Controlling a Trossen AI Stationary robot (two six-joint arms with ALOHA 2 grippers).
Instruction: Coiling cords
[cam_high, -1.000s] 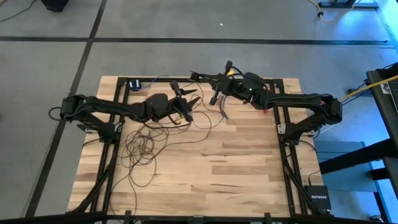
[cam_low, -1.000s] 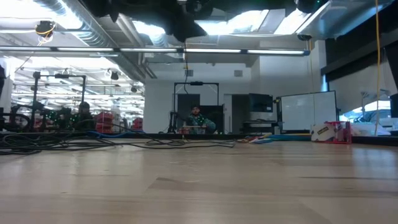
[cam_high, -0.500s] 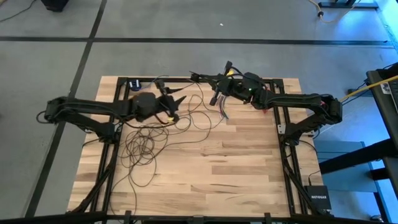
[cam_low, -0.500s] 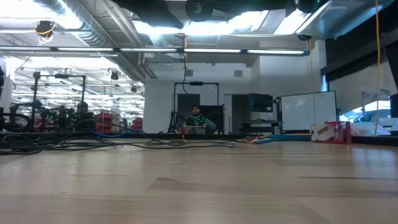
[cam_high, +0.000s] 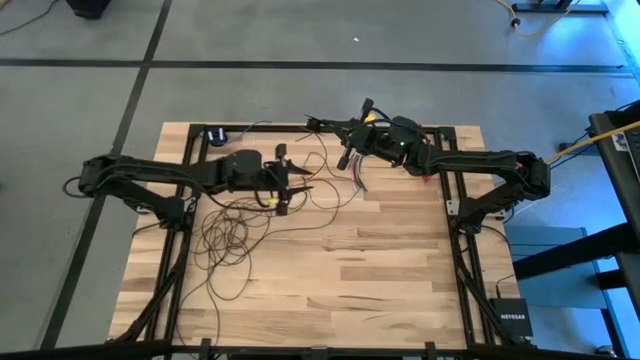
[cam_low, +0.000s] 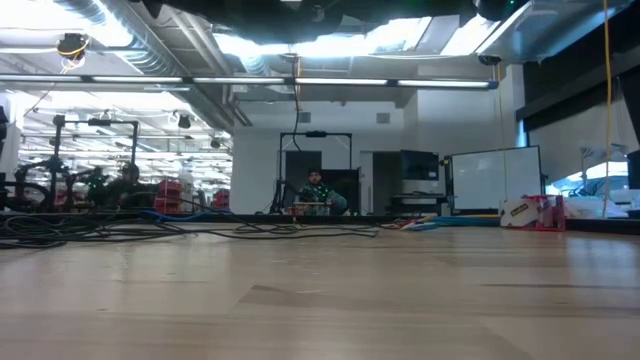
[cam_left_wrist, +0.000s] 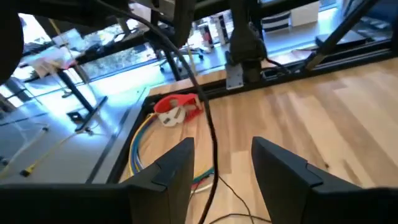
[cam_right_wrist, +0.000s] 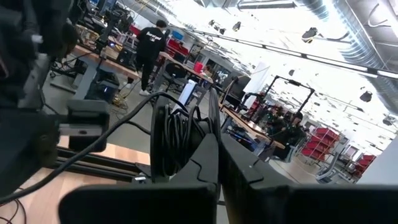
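The cords are one thin dark wire. Part of it lies in loose loops (cam_high: 228, 235) on the table's left half, and part is wound into a coil (cam_right_wrist: 177, 140) held up over the far middle. My right gripper (cam_high: 347, 132) is shut on that coil. My left gripper (cam_high: 296, 190) hovers open over the table left of centre, pointing toward the right edge. A strand (cam_left_wrist: 210, 134) runs through the gap between its fingers and seems to touch neither. A small dark puck (cam_high: 217, 134) lies at the far left edge. My right gripper pinches the coil's lower part (cam_right_wrist: 186, 163) between its two shut fingers (cam_right_wrist: 239, 171), several turns together. It comes at the coil about level from the table's right. The coil stands upright above the fingers, lifted clear, and a strand (cam_right_wrist: 106, 140) trails away from it.
A short bundle of multicoloured wires (cam_high: 357, 178) lies on the table under the right arm. Black frame posts (cam_high: 455, 215) flank the table. A red-and-white thing with yellow and blue cables (cam_left_wrist: 177, 109) lies on the table at the far right. Bare wood (cam_high: 380, 270) shows at the near right.
My left gripper drew back toward the table's left edge. It then came forward again, ending a little nearer the near edge, and its wrist rolled so the fingers sit at a different angle. It stayed open. The loops on the table barely shifted.
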